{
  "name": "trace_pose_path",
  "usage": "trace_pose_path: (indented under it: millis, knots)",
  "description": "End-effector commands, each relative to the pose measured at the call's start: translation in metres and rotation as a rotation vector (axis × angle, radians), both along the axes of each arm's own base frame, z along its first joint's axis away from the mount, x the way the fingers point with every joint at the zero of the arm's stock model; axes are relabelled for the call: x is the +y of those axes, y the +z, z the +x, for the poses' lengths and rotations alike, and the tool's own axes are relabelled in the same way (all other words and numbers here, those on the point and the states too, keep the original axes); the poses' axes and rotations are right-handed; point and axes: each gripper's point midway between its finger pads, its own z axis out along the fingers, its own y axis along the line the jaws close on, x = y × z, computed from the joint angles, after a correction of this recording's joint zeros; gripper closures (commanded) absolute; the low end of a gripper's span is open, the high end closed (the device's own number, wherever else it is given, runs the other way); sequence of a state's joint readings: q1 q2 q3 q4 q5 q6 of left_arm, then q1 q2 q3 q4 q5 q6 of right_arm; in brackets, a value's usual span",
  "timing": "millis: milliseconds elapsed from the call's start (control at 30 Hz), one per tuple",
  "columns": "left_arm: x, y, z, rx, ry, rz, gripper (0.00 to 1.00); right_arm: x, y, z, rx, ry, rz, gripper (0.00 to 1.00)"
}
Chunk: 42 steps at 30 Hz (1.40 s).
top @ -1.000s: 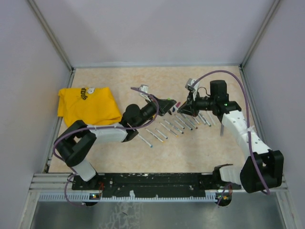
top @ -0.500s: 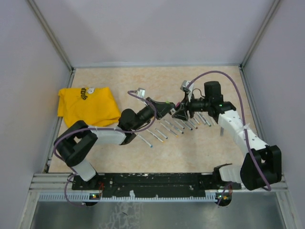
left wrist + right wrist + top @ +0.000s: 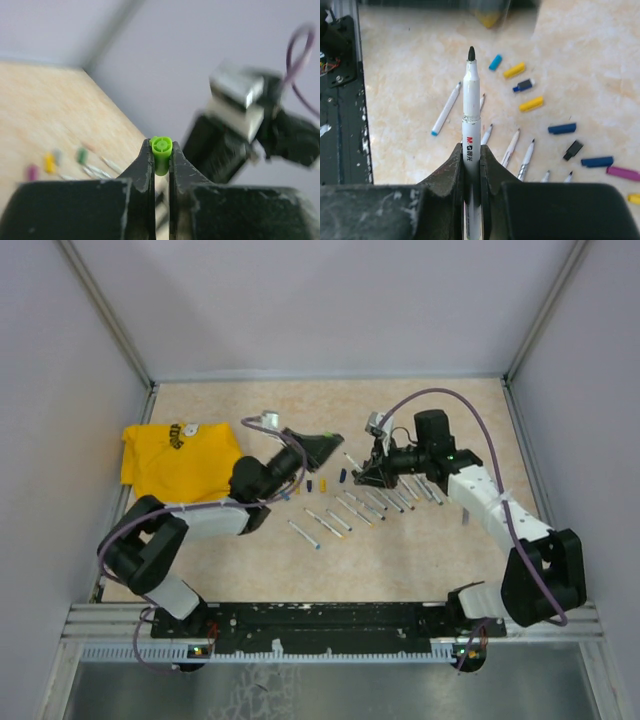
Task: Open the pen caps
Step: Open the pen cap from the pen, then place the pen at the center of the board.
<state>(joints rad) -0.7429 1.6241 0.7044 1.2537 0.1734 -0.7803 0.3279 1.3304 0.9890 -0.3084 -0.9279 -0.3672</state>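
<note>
My rig carries a left arm (image 3: 205, 520) and right arm (image 3: 490, 500), white shells on black joints, each trailing a purple cable (image 3: 432, 391), ending in black pincers (image 3: 471, 150).

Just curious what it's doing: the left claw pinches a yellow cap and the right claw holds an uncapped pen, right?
Not quite: the cap in the left claw is green, not yellow, as the left wrist view shows. The right claw does hold an uncapped pen.

Glossy lime-green plastic cap (image 3: 161, 155) between the left pincer's (image 3: 161, 147) matt black fingers (image 3: 144, 172); smooth white plastic pen barrel (image 3: 471, 100) in the right pincer (image 3: 471, 149)
</note>
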Motion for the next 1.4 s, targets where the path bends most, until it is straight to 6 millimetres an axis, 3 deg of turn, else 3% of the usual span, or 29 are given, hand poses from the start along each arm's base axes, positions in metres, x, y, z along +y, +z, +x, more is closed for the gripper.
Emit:
trace_pose_path:
  millis: [0,167,267,333,467,600,700,867,1100,1367]
  knots:
    - [0.097,0.073,0.063,-0.115,0.361,-0.157,1.0,0.002,-0.014,-0.015,0.061,0.051,-0.038,1.0]
    - [0.128,0.091,0.062,-0.159,0.466,-0.151,1.0,-0.001,-0.013,-0.01,0.045,0.024,-0.056,1.0]
    - [0.136,0.086,0.044,-0.19,0.447,-0.121,1.0,-0.019,-0.014,0.012,-0.02,-0.096,-0.126,1.0]
    - [0.138,0.073,0.029,-0.189,0.419,-0.089,1.0,-0.048,-0.018,0.039,-0.078,-0.25,-0.212,1.0]
    - [0.144,0.03,-0.002,-0.145,0.36,-0.021,1.0,-0.133,-0.028,0.086,-0.153,-0.602,-0.393,1.0]
    - [0.149,0.005,-0.027,-0.129,0.315,0.017,1.0,-0.195,-0.049,0.104,-0.081,-0.822,-0.533,1.0]
    - [0.146,-0.01,-0.039,-0.125,0.269,0.1,1.0,-0.221,-0.064,0.111,-0.006,-0.912,-0.574,1.0]
    - [0.149,-0.021,-0.051,-0.155,0.253,0.223,1.0,-0.248,-0.084,0.112,0.062,-0.961,-0.62,1.0]
    - [0.159,-0.026,-0.06,-0.188,0.284,0.259,1.0,-0.274,-0.112,0.115,0.086,-0.992,-0.749,1.0]
    - [0.157,-0.03,-0.066,-0.19,0.258,0.264,1.0,-0.287,-0.133,0.107,0.167,-0.989,-0.787,1.0]
